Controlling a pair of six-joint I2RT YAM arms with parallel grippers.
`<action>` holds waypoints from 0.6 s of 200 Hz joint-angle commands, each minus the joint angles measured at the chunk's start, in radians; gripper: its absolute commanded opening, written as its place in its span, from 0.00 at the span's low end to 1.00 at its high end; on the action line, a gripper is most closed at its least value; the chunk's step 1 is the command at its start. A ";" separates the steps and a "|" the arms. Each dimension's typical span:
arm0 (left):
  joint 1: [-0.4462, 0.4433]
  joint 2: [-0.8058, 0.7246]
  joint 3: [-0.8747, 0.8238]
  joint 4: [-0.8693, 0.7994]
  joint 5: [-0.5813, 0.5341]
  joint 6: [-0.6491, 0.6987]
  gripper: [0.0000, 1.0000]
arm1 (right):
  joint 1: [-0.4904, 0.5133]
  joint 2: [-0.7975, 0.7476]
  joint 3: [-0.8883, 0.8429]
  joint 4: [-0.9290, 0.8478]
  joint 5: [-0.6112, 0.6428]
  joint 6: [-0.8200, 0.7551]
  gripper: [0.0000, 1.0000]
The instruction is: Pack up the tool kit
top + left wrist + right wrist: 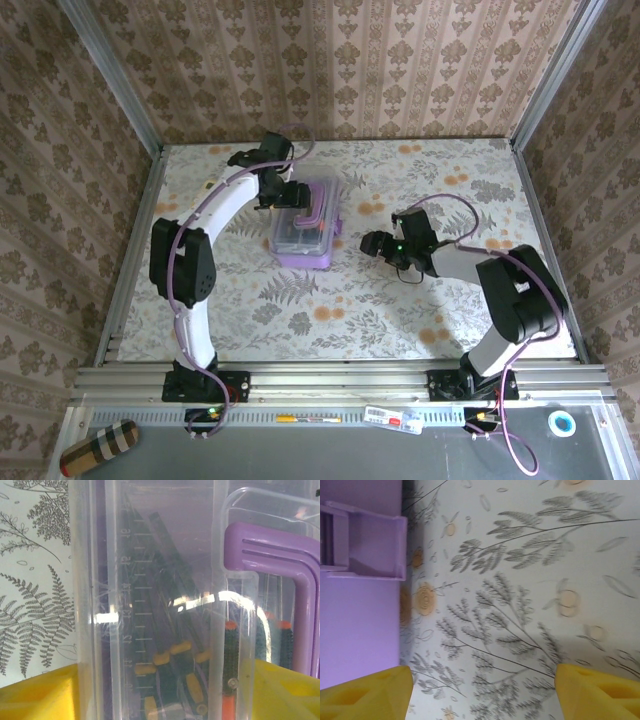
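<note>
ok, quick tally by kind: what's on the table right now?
Case: 1
Grippers: 2, left gripper and right gripper
Yellow object beside the left arm: 1
Total: 4
Tools inside the case overlap too much to count.

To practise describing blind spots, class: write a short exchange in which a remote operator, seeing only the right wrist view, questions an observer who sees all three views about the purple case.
Operator: I see just a purple side of the small purple plastic case with a clear lid at my left edge. What's inside?
Observer: Through the lid, the left wrist view shows black-handled screwdrivers with yellow and orange ends lying in the case.
Operator: Where is the left end effector?
Observer: In the top view the left end effector is at the case's far end. Its yellow fingers grip the case.
</note>
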 commanded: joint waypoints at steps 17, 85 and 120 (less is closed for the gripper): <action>0.017 0.100 -0.089 -0.010 -0.066 0.062 0.66 | -0.029 0.116 0.074 0.218 -0.288 0.129 0.80; 0.064 0.106 -0.121 0.042 0.078 0.067 0.64 | -0.025 0.284 0.160 0.430 -0.377 0.309 0.85; 0.069 0.107 -0.127 0.045 0.107 0.077 0.63 | -0.024 0.320 0.195 0.506 -0.380 0.354 0.87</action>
